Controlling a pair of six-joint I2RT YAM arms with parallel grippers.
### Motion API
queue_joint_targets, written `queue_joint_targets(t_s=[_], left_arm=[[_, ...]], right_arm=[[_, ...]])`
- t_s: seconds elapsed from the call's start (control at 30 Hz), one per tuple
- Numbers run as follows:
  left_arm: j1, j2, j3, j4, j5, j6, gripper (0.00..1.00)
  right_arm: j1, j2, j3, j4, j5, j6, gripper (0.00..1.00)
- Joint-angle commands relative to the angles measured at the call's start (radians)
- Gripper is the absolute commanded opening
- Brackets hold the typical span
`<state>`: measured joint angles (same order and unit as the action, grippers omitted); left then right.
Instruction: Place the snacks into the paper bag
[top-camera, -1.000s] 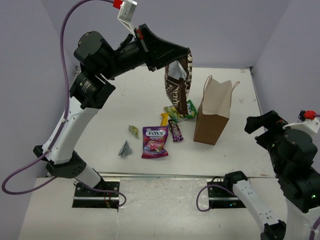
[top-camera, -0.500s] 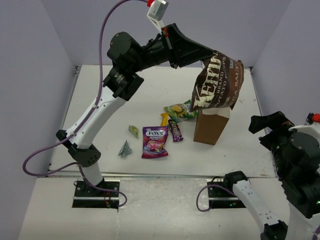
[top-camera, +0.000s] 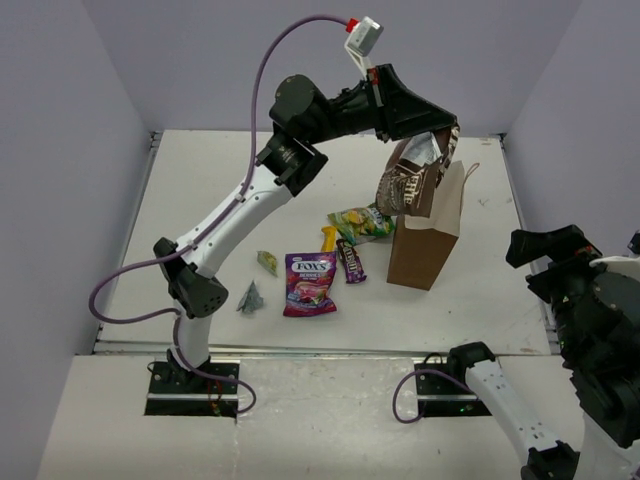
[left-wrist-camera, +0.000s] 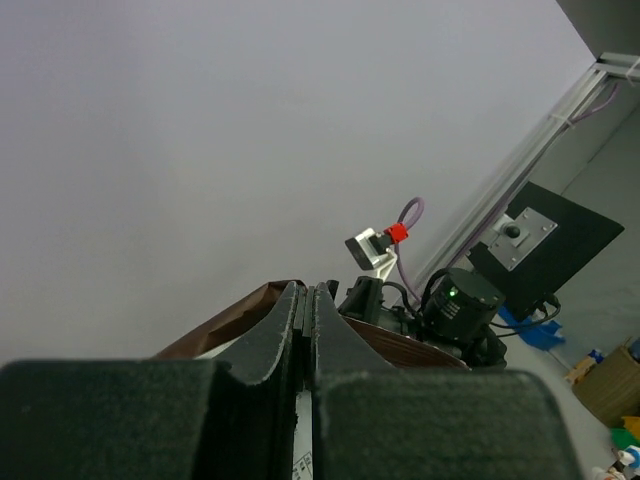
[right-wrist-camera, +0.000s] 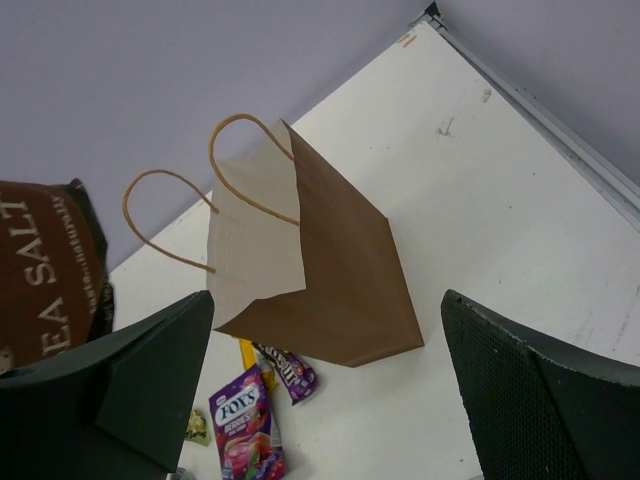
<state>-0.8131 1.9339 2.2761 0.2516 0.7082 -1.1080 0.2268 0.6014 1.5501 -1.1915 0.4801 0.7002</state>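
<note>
the left claw is clamped on the long brown crinkly snack packet, which hangs near the open top of the upright brown kraft paper bag; the right claw gapes wide, empty.

Dangling brown wrapper, seemingly over bag.

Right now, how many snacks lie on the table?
6: green bag, yellow bar, dark bar, purple Fox's pouch beside paper bag; green wrapper, grey wrapper further left. Some may be hidden.
</note>
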Motion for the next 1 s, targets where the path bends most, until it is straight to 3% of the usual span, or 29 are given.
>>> queue_joint_targets(t_s=[0.0,0.97], left_arm=[[-0.006,0.019,0.053,0.123,0.023,-0.050,0.00],[-0.008,0.114,0.026,0.176,0.042,-0.032,0.00]], right_arm=[[-0.004,0.005,0.025,0.004,0.032,0.019,0.99],[-0.004,0.044,0.015,0.021,0.042,-0.025,0.99]])
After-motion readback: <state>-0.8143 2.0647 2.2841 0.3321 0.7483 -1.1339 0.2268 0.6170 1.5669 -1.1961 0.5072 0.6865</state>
